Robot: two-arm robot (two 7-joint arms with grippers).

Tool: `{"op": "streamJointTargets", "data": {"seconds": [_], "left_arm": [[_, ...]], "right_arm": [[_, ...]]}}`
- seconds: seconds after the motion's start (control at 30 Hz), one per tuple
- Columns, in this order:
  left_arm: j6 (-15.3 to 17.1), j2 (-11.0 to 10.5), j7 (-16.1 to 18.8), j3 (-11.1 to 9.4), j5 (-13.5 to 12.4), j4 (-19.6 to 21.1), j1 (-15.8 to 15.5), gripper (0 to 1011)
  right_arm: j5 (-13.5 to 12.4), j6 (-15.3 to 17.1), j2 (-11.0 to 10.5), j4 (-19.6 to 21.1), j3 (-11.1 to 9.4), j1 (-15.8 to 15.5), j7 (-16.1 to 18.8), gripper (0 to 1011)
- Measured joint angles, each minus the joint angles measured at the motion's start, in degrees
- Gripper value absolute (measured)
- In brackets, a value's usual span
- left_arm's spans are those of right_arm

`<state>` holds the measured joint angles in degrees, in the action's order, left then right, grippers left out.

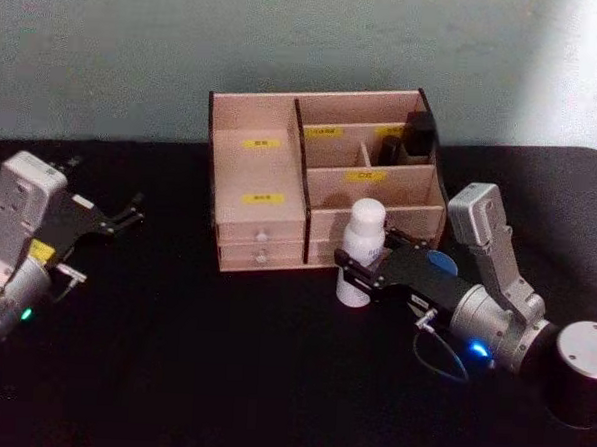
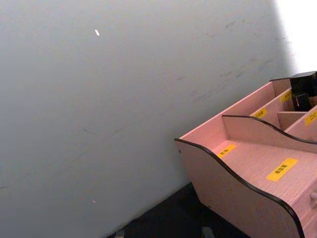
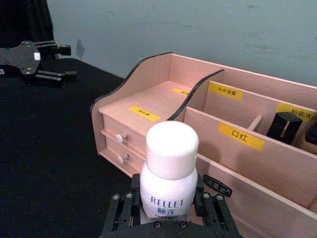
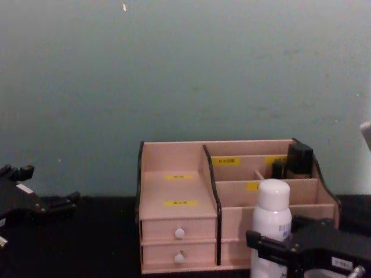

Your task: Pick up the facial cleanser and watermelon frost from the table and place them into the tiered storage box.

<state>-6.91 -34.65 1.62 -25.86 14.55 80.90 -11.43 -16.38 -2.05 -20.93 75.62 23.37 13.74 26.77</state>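
Facial cleanser (image 1: pixel 362 242) stands straight up with the right claw (image 1: pixel 357 280) squeezed around its lower part, one finger (image 3: pixel 120 214) on each side. Its round white cap is on top, and its blue letters face the right wrist camera. At 12 o'clock from the bottle, just behind it, is the tiered storage box (image 1: pixel 259 171). At 3 o'clock from the bottle, a bit of the blue lid of the watermelon frost (image 1: pixel 440 261) peeks out behind the right arm, on the black table (image 1: pixel 221 370). Small dark bottles (image 1: pixel 415 140) sit in the box's back part, at 1 o'clock. Far off at 9 o'clock is the left claw (image 1: pixel 129 213), its fingers spread wide and holding nothing.
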Motion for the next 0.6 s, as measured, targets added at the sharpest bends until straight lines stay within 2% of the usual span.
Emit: {"op": "streamJointTargets", "data": {"seconds": [0.27, 0.6], "left_arm": [[0.0, 0.0, 0.0, 0.0, 0.0, 0.0, 0.0, 1001], [0.0, 0.0, 0.0, 0.0, 0.0, 0.0, 0.0, 1001]], "right_arm": [[-1.09, 0.2, -0.95, 1.64, 0.0, -0.48, 1.77, 591], [-5.31, 1.82, -2.29, 6.33, -1.12, -0.82, 3.43, 591]]}}
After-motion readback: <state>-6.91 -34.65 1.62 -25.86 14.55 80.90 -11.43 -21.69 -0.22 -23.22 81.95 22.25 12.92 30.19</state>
